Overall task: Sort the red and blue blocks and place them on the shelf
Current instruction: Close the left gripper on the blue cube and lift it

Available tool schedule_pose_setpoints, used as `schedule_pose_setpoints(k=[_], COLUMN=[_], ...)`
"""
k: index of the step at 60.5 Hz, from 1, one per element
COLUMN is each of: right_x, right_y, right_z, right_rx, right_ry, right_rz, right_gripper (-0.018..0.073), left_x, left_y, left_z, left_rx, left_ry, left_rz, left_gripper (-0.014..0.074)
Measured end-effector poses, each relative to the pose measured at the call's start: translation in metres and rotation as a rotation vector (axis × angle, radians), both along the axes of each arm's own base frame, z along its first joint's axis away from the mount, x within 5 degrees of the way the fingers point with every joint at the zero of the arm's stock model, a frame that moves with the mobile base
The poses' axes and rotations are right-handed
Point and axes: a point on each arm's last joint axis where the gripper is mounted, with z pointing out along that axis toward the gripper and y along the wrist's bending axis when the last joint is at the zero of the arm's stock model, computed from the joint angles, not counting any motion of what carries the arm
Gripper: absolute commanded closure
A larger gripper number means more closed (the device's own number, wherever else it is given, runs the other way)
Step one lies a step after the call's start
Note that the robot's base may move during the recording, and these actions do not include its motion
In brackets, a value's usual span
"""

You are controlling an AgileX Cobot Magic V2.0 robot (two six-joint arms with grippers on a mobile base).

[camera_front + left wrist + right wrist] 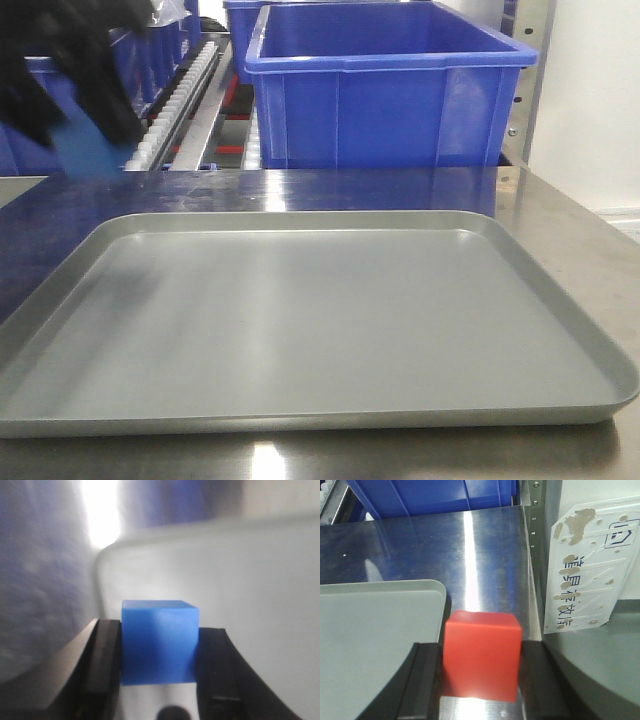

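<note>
Two claws: left claw [160,672] closed on small matte blue cube [159,640]; right claw [481,680] closed on small matte red cube [482,655], over shiny steel table [485,555], beside shallow grey tray [370,630].

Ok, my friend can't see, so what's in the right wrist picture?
A red block is gripped in the right end effector, over a shiny steel table. A grey tray lies beside it, a blue bin behind.
</note>
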Motion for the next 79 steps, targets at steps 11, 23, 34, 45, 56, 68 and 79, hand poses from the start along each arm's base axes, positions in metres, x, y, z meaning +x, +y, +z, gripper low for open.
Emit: schedule_pose_setpoints(k=[11, 23, 34, 45, 56, 68, 79], right_x=[0.0, 0.0, 0.0, 0.0, 0.0, 0.0, 0.0], right_y=[0.0, 0.0, 0.0, 0.0, 0.0, 0.0, 0.0], right_z=[0.0, 0.0, 0.0, 0.0, 0.0, 0.0, 0.0], right_rx=[0.0, 0.0, 0.0, 0.0, 0.0, 0.0, 0.0], right_ry=[0.0, 0.0, 0.0, 0.0, 0.0, 0.0, 0.0], right_rz=[0.0, 0.0, 0.0, 0.0, 0.0, 0.0, 0.0], right_gripper=[0.051, 0.051, 0.051, 0.051, 0.051, 0.051, 0.051], left_x=[-0.02, -0.059, -0.098, -0.127, -0.144, -0.147, -0.147], left_y=[0.041, 0.081, 0.096, 0.103, 0.107, 0.11, 0.11], left_z=[0.025, 0.032, 0.019, 0.0, -0.02, -0.03, -0.03], left_rx=[-0.009, -0.036, -0.06, -0.072, -0.063, -0.034, -0.032], left_ry=[-0.119, -0.235, -0.313, -0.346, -0.344, -0.344, -0.344], left_rz=[0.094, 0.199, 0.224, 0.224, 0.223, 0.217, 0.217], left_gripper=[0.0472, 0.0472, 0.0472, 0.0472, 0.0472, 0.0472, 0.0472])
